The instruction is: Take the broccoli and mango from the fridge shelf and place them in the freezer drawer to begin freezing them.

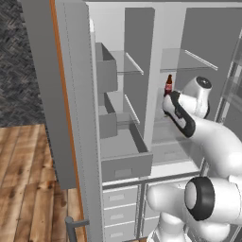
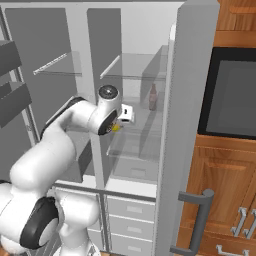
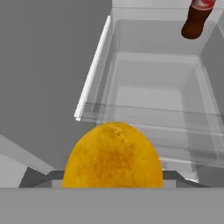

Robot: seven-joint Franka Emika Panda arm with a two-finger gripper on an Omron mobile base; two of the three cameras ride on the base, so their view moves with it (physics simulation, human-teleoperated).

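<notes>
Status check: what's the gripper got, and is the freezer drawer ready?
Gripper shut on mango. Freezer drawer pulled open. Bottle on shelf, clear of fingers.

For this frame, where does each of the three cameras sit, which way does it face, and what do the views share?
Left base view: behind the arm to its left, facing the open fridge and freezer drawer; the white arm rises from lower right.
Right base view: behind the arm to its right, facing the same shelves; the arm rises from lower left, the pincer by the mango.
Hand view: on the hand, looking along the pincer over the mango.
Shared: the bottle.
</notes>
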